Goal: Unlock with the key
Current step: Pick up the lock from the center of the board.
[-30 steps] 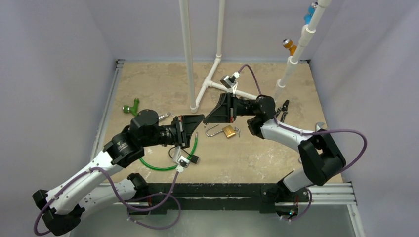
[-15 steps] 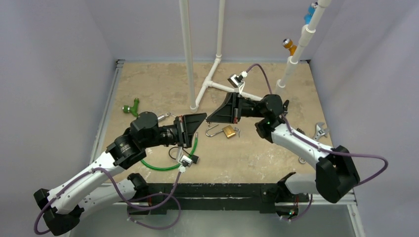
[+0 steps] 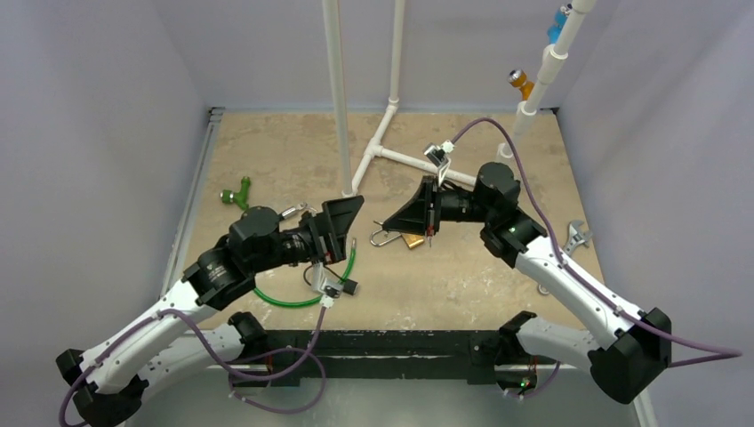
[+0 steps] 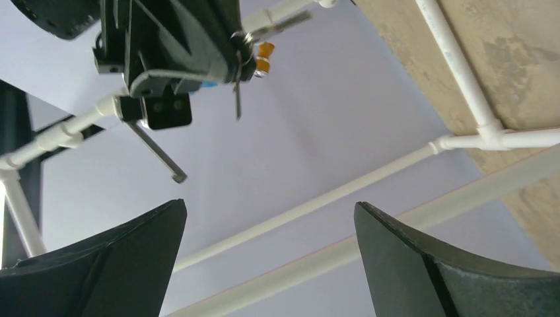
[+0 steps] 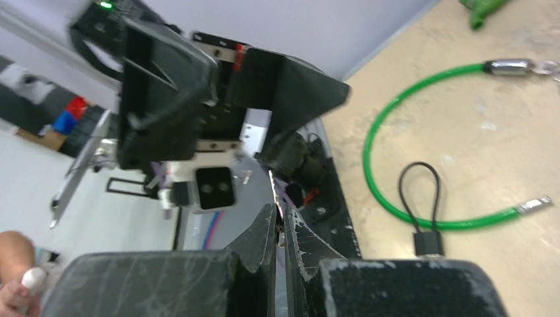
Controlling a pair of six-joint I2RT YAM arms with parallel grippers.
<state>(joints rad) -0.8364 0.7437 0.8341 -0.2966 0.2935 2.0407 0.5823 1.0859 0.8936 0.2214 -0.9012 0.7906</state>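
Starting with the biggest thing, what is there?
— The tan table (image 3: 267, 151), with white pipes (image 3: 337, 98) standing at its 12 o'clock side.

And the arms?
— The left arm (image 3: 164, 311) reaches in from 7 o'clock, the right arm (image 3: 569, 285) from 5 o'clock. Their ends face each other above the middle, near but apart.

How does the left gripper (image 4: 269, 208) stand?
— Its jaws are spread wide with nothing between them. Through the gap its camera sees the other gripper's front.

And the right gripper (image 5: 277, 212)?
— Clamped tight on the key (image 4: 236, 99). Its own camera shows the two fingertips pressed together.

What lies on the table?
— A green cable (image 3: 298, 301) curves at 7 o'clock of the middle, partly under the left gripper. The brass padlock (image 3: 412, 240) lies flat right at the middle. Seen from above, the right gripper hangs at its 12 o'clock and covers one edge of it. I cannot tell whether it is locked.

Smaller things?
— A green fitting (image 3: 236, 193) near the 9 o'clock edge, a wrench (image 3: 576, 237) at the 3 o'clock edge.

And the key itself?
— A thin metal blade, edge-on, sticking out past the right fingertips, held up in the air, apart from the padlock.
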